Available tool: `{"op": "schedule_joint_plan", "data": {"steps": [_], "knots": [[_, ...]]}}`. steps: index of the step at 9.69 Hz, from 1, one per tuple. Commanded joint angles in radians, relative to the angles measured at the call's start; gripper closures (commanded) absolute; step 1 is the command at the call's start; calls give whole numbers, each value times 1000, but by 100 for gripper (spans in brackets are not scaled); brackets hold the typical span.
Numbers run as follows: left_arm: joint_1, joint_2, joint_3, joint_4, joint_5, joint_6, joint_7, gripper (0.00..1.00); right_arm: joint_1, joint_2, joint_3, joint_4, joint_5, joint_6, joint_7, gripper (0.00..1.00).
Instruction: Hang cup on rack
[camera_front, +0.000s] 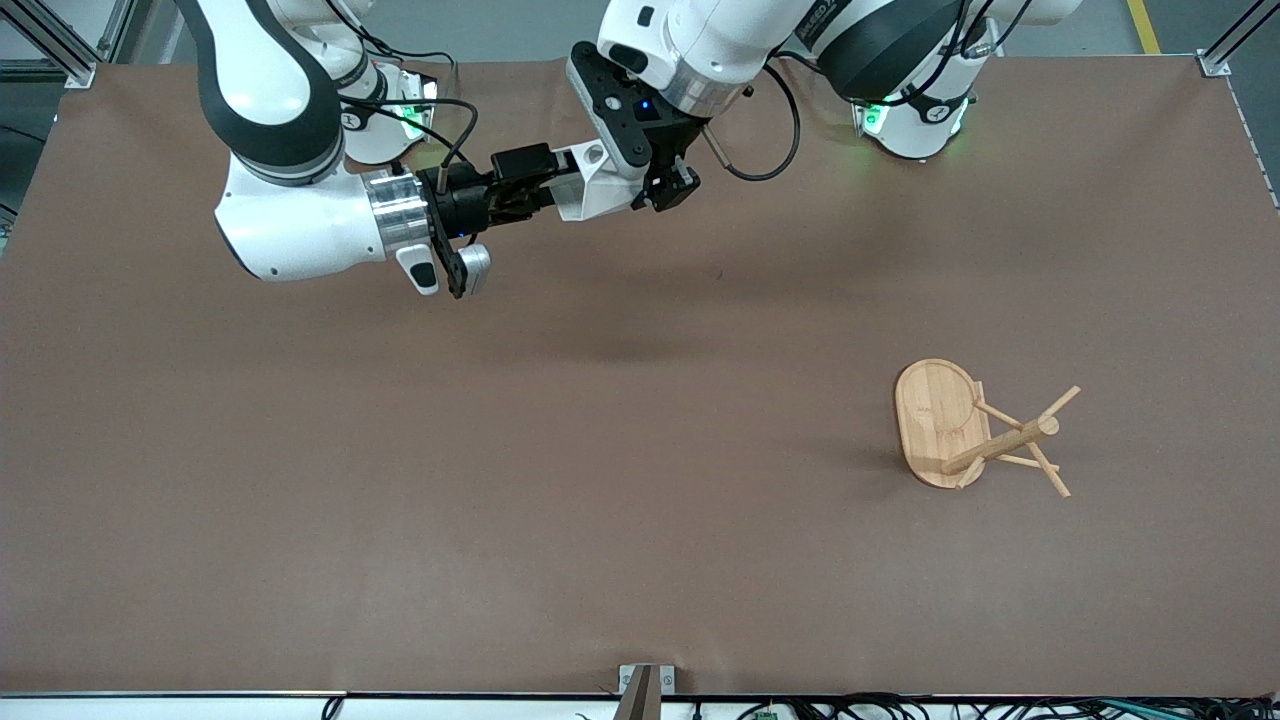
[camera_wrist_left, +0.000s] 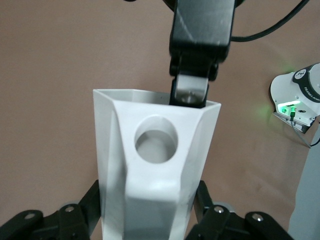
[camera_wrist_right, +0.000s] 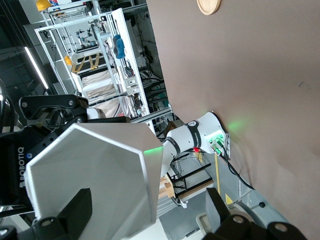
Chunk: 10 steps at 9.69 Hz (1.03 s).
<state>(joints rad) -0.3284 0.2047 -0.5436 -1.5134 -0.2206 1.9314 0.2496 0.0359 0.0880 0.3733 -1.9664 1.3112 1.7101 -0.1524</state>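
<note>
1. Here, both arms meet in the air over the part of the table close to the robots' bases, with the cup held up between them.
2. The left gripper clasps the cup: in the left wrist view its fingers press against both sides of the white faceted body, and the handle with its round hole faces that camera.
3. The right gripper is at the cup's rim with its fingers spread wide. In the right wrist view one finger lies across the cup and the other stands well apart from it, so it grips nothing.
4. The rack sits on the table toward the left arm's end, nearer the front camera than the arms and well apart from the cup. Thin pegs stick out from its central post.
5. The step in hand looks like a mid-air handover, with the cup's weight on the left gripper.
6. Next, the right gripper would need to draw clear of the rim. The left arm could then carry the cup over to the rack and line up the handle's hole with a peg tip.
</note>
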Motion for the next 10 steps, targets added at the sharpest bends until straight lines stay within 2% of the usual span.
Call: {"op": "schedule_joint_plan", "data": {"steps": [1, 3, 4, 6, 7, 10], "knots": [[5, 18, 1, -25, 29, 9, 26, 100, -62, -37, -46, 30, -106, -65, 64, 0], [5, 33, 2, -22, 29, 12, 28, 100, -62, -36, -175, 128, -304, -168, 168, 0], [6, 42, 5, -21, 29, 15, 26, 100, -60, -39, -232, 177, -452, -200, 192, 0], [58, 48, 7, -22, 27, 15, -39, 100, -63, -36, -292, 241, -741, -219, 224, 0], [89, 48, 8, -25, 46, 14, -109, 100, -63, -34, -312, 251, -882, -184, 226, 0], [158, 73, 8, -25, 150, 14, -382, 100, -63, -46, -350, 262, -1223, 20, 225, 0]]}}
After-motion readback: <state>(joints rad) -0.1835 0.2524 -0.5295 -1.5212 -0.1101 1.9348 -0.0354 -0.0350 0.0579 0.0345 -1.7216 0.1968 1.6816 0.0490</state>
